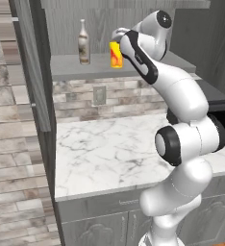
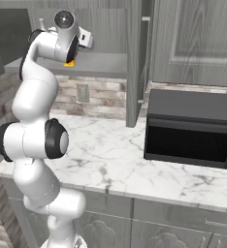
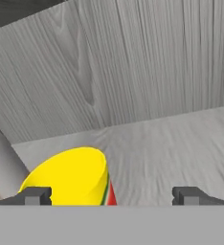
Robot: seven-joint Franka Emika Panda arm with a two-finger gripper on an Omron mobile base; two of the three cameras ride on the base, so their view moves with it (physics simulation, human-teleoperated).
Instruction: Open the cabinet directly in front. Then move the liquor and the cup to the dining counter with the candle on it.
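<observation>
- gripper (image 3: 111, 196) jaws spread wide, nothing pinched; in the hand view the cup sits at the left fingertip (image 3: 35, 195), mostly inside the gap, right fingertip well clear of it
- hand is up at shelf height inside the open cabinet (image 1: 133, 65), just above and in front of the cup
- cup (image 1: 116, 54): bright yellow, tapered, red mark on its side with a thin green line at the edge; stands upright on the grey shelf, long axis vertical, mouth up. From the right base view just a yellow-orange sliver (image 2: 69, 63) shows under the wrist
- liquor (image 1: 83, 43): slim-necked glass bottle, brownish-grey, pale label, roughly twice cup height; upright on the same shelf, neck pointing up, left of the cup and apart from it, slightly further back
- cabinet interior: plain grey shelf, grey wood-grain back wall right behind the cup; left door (image 1: 35, 62) swung open toward the camera
- below the shelf: brick backsplash with a wall outlet (image 1: 99, 94), white marble counter (image 1: 105, 149)
- black microwave (image 2: 190, 128) on the counter to the right, under a closed raised-panel door (image 2: 198, 38)
</observation>
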